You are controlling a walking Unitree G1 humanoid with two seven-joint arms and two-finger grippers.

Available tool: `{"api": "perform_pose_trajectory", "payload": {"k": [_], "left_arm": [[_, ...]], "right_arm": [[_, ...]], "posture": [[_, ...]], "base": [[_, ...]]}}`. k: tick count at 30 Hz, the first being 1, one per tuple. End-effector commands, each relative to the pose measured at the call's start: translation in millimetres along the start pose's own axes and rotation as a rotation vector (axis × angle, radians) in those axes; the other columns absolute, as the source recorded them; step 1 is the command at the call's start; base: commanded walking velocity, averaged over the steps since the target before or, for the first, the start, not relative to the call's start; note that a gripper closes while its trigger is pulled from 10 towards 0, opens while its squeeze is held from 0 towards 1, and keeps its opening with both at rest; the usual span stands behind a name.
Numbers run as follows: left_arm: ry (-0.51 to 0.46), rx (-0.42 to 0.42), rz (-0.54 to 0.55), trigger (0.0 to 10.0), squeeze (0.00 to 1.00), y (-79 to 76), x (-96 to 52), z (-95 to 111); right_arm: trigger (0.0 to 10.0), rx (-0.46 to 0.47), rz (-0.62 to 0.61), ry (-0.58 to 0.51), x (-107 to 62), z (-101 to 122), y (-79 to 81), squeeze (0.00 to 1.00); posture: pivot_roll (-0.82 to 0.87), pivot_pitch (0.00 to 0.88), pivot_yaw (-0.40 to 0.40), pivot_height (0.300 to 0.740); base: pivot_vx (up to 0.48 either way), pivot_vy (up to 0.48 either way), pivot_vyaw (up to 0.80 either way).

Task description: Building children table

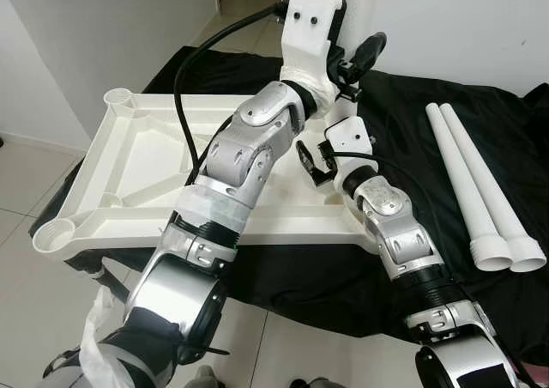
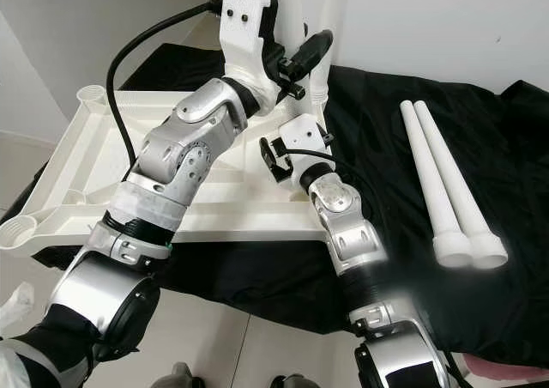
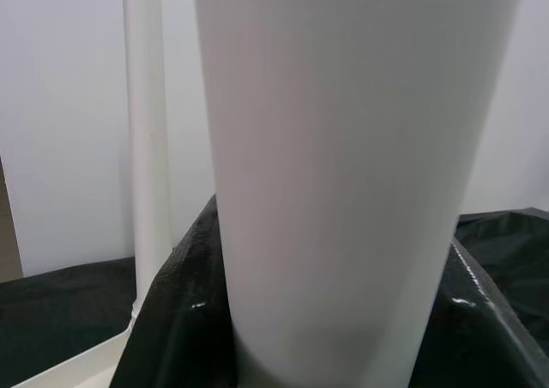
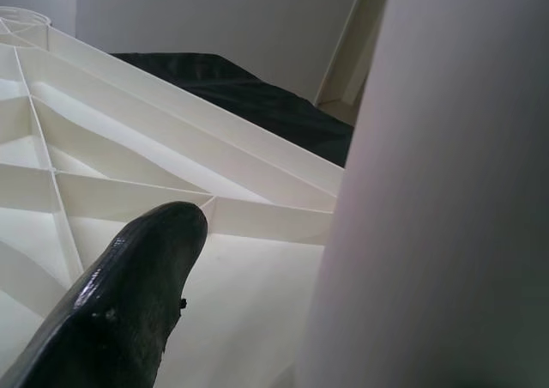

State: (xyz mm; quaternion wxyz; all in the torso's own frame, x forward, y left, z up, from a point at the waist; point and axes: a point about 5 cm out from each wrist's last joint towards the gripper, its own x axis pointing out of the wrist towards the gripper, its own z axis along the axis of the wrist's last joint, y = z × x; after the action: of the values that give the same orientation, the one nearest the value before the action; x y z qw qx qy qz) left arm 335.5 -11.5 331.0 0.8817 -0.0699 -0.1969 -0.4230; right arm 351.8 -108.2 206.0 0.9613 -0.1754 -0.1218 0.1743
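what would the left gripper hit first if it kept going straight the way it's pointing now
Most likely the upright white table leg: it stands directly ahead of the left gripper in the left wrist view, very close, possibly already touching. A second upright leg stands off to the side, out of that line.

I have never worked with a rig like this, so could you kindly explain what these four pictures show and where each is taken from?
The two wide pictures come from a humanoid robot's head, looking down at its own silver arms. The two close-ups come from cameras on its wrists.

On a black cloth lies a white children's table top, upside down, ribs showing. Two loose table legs lie side by side to the robot's right.

Another white leg stands upright at the top's far corner. The left claw is up against it, and the right claw is near its base. The leg looms large in both wrist pictures. Whether either claw is actually gripping it, I cannot tell.
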Motion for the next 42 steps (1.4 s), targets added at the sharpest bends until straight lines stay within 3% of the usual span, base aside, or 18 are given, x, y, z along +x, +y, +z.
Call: {"api": "perform_pose_trajectory", "payload": {"k": [1,2,3,21,22,24,25,31,32,33,34,42], "left_arm": [[-0.016,0.018,0.007,10.0,0.0,-3.7,1.0,5],[-0.016,0.018,0.007,10.0,0.0,-3.7,1.0,5],[-0.014,0.022,0.007,10.0,0.0,-4.5,1.7,5],[-0.025,0.038,-0.003,10.0,0.0,-7.3,3.1,9],[-0.031,0.04,-0.008,10.0,0.0,-7.9,3.2,10],[-0.031,0.04,-0.008,10.0,0.0,-7.9,3.2,10],[-0.039,0.015,-0.022,10.0,1.0,-8.8,2.6,10],[-0.051,0.015,-0.046,10.0,1.0,-10.6,0.3,12],[-0.055,0.029,-0.053,10.0,0.72,-11.8,0.1,13],[-0.055,0.029,-0.053,10.0,0.72,-11.8,0.1,13],[-0.059,0.037,-0.058,10.0,0.0,-12.7,-0.9,13],[-0.097,0.02,-0.058,10.0,0.0,-13.0,-3.5,18]], "right_arm": [[7.7,0.005,-0.003,0.002,1.6,-1,0.7,0.0],[7.7,0.005,-0.003,0.002,1.6,-1,0.7,0.0],[0.0,0.035,-0.015,0.008,0.9,-3,0.6,0.0],[0.0,0.13,-0.113,0.021,-0.2,-5,-5.5,0.0],[9.6,0.135,-0.133,0.024,-0.1,-6,-6.6,0.0],[9.6,0.135,-0.133,0.024,-0.1,-6,-6.6,0.0],[10.0,0.153,-0.155,0.028,0.0,-6,-7.4,0.0],[10.0,0.2,-0.209,0.035,0.1,-6,-11.7,0.0],[10.0,0.209,-0.225,0.038,-0.1,-6,-13.9,0.0],[10.0,0.209,-0.225,0.038,-0.1,-6,-13.9,0.0],[10.0,0.22,-0.242,0.043,-0.7,-7,-15.0,0.0],[10.0,0.27,-0.349,0.048,-5.1,-8,-31.5,0.0]], "posture": [[-0.03,0.037,-0.027,0.74],[-0.03,0.037,-0.027,0.74],[-0.03,0.04,-0.027,0.74],[-0.02,0.056,-0.015,0.74],[-0.02,0.061,-0.014,0.74],[-0.02,0.061,-0.014,0.74],[-0.02,0.069,-0.012,0.74],[-0.02,0.081,-0.013,0.74],[-0.02,0.083,-0.014,0.74],[-0.02,0.083,-0.014,0.74],[-0.02,0.083,-0.017,0.74],[-0.03,0.083,-0.02,0.74]], "base": [[0.0,0.0,0.0],[0.0,0.0,0.0],[0.0,0.0,0.0],[0.0,0.0,0.0],[0.0,0.0,0.0],[0.0,0.0,0.0],[0.0,0.0,0.0],[0.0,0.0,0.0],[0.0,0.0,0.0],[0.0,0.0,0.0],[0.0,0.0,0.0],[0.0,0.0,0.0]]}}
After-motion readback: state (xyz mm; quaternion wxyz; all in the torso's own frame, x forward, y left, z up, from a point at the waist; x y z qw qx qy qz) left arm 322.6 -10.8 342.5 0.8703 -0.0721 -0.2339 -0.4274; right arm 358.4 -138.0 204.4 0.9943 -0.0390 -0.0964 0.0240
